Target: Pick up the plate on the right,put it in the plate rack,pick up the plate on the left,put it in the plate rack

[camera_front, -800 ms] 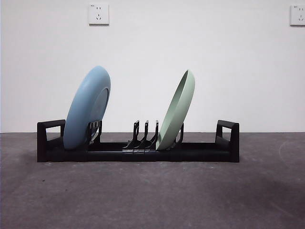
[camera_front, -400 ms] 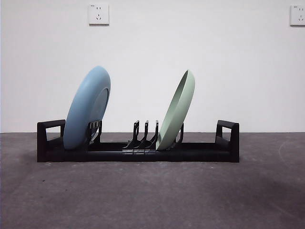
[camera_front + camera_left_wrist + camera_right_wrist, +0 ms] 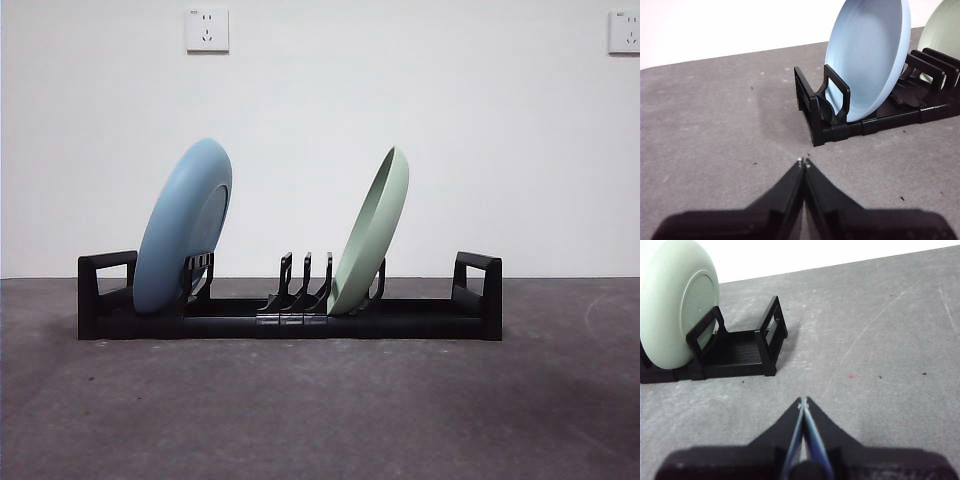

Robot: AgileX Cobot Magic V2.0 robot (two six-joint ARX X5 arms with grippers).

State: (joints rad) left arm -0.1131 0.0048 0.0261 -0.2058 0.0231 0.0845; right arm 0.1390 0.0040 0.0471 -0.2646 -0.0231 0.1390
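Both pincers closed and empty, both plates standing in the rack.

The left pincer (image 3: 803, 162) hangs over bare bench with its jaws pressed together, gripping nothing, a little off the rack's boxy end loop nearest the blue plate (image 3: 869, 55). The right pincer (image 3: 803, 401) is likewise closed on nothing, over open bench off the rack's other end, where the green plate (image 3: 675, 307) stands. From the front, the black rack (image 3: 290, 312) lies long and low across the middle of the bench; the blue plate (image 3: 183, 228) leans in the slots near its left end and the green plate (image 3: 371, 235) leans in slots right of centre, with three bare prongs between them. Neither arm shows there. The bench (image 3: 320, 410) is dark grey, scuffed and specked. Behind is a white wall with two sockets (image 3: 207, 29) high up.
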